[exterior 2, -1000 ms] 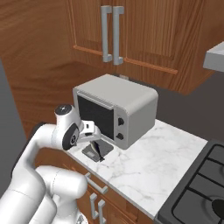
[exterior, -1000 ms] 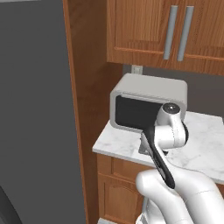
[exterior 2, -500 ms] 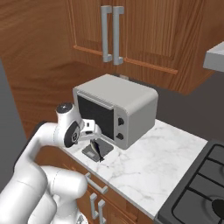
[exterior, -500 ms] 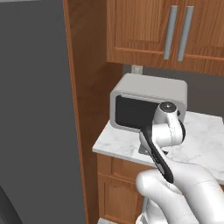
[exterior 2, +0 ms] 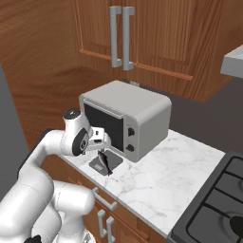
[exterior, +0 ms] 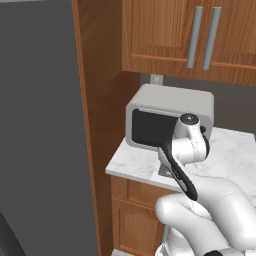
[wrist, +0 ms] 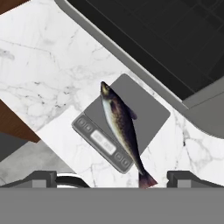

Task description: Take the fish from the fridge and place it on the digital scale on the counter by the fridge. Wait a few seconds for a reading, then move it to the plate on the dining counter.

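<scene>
The slender dark fish with a pale belly (wrist: pixel 121 127) lies diagonally across the small flat grey digital scale (wrist: pixel 148 114), its tail past the scale's edge. The scale sits near the front edge of the white marble worktop (exterior 2: pixel 161 173), just before the light-grey microwave (exterior 2: pixel 135 114). The two-finger gripper (wrist: pixel 112 178) hovers above, jaws spread apart, holding nothing.

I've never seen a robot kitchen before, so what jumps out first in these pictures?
A dark fish lies across a small grey digital scale on the marble counter, its tail past the scale's edge. Just behind stands a boxy grey microwave. The white arm's gripper hovers over the fish, fingers apart.
</scene>
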### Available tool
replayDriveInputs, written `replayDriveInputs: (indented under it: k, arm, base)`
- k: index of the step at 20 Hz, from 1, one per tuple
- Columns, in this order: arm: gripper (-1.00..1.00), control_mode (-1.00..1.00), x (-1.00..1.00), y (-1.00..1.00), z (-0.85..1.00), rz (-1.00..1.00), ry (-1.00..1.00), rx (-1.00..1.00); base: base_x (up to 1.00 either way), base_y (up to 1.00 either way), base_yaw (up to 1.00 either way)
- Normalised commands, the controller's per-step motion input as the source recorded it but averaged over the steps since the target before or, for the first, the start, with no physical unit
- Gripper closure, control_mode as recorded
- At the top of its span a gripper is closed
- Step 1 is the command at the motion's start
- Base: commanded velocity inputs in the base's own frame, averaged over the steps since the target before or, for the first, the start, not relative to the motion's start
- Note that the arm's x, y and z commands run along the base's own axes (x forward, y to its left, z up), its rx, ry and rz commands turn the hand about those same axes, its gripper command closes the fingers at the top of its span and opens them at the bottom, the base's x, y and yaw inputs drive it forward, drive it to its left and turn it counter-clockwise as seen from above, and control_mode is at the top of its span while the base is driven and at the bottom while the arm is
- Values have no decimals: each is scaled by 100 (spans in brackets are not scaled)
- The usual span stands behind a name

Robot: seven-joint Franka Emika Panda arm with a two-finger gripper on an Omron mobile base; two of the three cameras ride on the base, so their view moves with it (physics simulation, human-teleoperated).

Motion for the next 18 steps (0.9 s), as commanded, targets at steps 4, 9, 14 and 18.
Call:
replayDriveInputs:
  k: [4,9,14,18]
  arm:
    - [-100,-100,8,0,0,0,2,0]
    - [-100,-100,6,0,-3,0,4,0]
    - [-100,-100,5,0,-6,0,5,0]
    - [-100,-100,6,0,-10,0,7,0]
  base:
    - [0,0,0]
    - [0,0,0]
    - [0,0,0]
    - [0,0,0]
